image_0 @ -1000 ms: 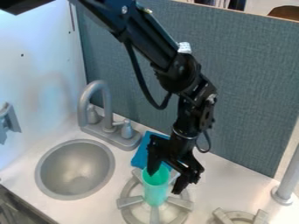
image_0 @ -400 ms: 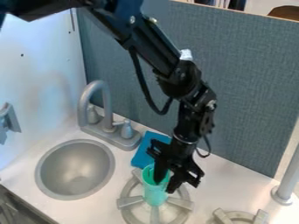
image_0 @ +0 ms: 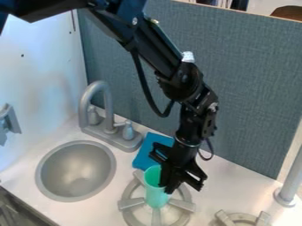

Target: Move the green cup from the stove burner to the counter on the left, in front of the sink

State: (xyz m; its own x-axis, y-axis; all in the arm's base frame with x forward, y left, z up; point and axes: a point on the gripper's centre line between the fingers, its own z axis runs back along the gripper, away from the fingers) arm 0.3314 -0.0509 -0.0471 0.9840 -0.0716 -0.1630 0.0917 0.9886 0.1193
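Your black end effector (image_0: 167,187) was clenched on the upper wall of the green cup (image_0: 154,196), at the side toward the right of the view, with its fingers drawn together there and hiding part of the rim. The arm (image_0: 162,48) came in from the upper left, and you had the end effector pointing down at the cup. The cup was upright, with its open mouth facing up, over the middle of the near grey burner (image_0: 130,215), between the burner's raised prongs.

Just behind the cup, on the white tabletop (image_0: 233,178), you had a flat blue item (image_0: 145,156), partly hidden by the end effector. Over to the left of the burner was the round grey sink (image_0: 77,170), set into the tabletop, and behind it stood the grey faucet (image_0: 96,90) with its two handles. A second burner (image_0: 240,217) showed at the bottom edge, toward the right, and a grey post (image_0: 290,185) rose from the tabletop at the right edge. Behind your work surface stood a blue-grey panel (image_0: 251,88).
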